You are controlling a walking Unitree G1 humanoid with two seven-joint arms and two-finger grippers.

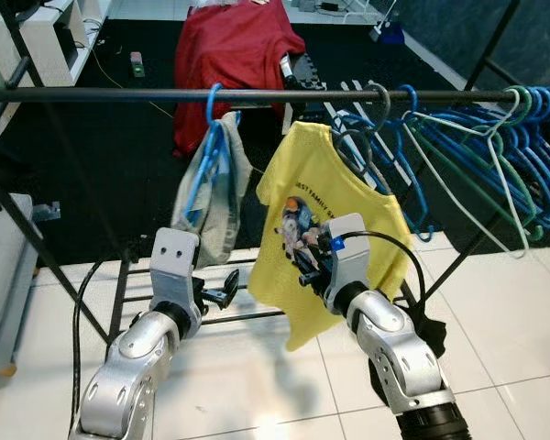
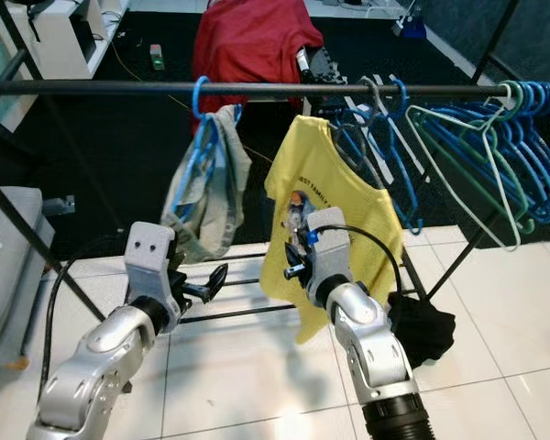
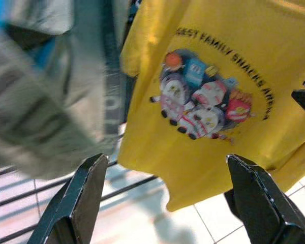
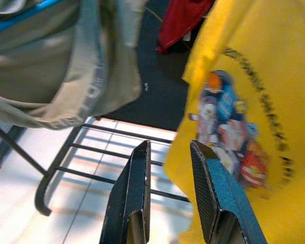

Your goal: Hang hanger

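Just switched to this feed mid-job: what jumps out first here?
The yellow T-shirt with a cartoon print hangs on a grey hanger from the black rail, mid-frame, with the right gripper just in front of it. To its left a beige garment hangs on a blue hanger, above the open left gripper. A cluster of empty blue and green hangers crowds the rail's right end.

Yellow shirt (image 1: 330, 206) with cartoon print, blue hangers (image 1: 522, 147), red garment (image 1: 234, 55), black rail (image 1: 119, 94)
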